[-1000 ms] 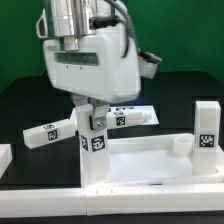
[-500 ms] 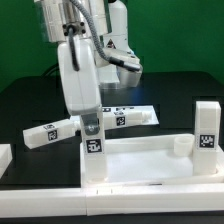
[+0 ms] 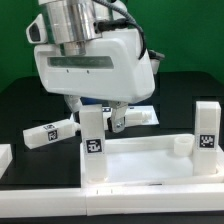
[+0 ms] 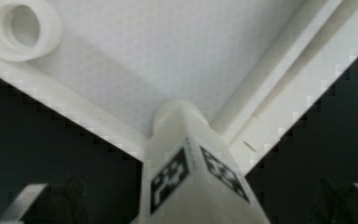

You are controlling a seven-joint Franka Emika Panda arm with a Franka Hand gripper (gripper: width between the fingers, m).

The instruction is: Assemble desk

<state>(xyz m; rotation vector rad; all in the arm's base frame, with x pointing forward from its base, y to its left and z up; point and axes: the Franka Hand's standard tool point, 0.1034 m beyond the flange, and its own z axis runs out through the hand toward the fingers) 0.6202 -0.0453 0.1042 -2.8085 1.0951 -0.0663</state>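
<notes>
One leg (image 3: 50, 132) lay loose on the bench (image 3: 20, 100); it looked like light, stiff, slick plastic, best pinched mid-length across its flat sides. The claw (image 4: 194, 198) gaped wide, empty.

Top (image 3: 150, 162): white, rimmed, flat, 6 o'clock.
Upright legs (image 3: 94, 140) (image 3: 205, 128): tagged, top's 9 and 3 o'clock corners.
Loose legs (image 3: 50, 132) (image 3: 135, 117): lying, 10 and 12 o'clock.

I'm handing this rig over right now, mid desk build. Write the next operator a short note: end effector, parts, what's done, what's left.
End effector: open, fingers either side of the upright leg, apparently clear of it.
Desk top: flat on the table, sockets up.
Done: that leg stands at the top's corner on the exterior view's left. A second leg stands upright at the right end; seating unclear.
Left: left loose leg and rear loose leg lie on the table; one round socket shows empty.
</notes>
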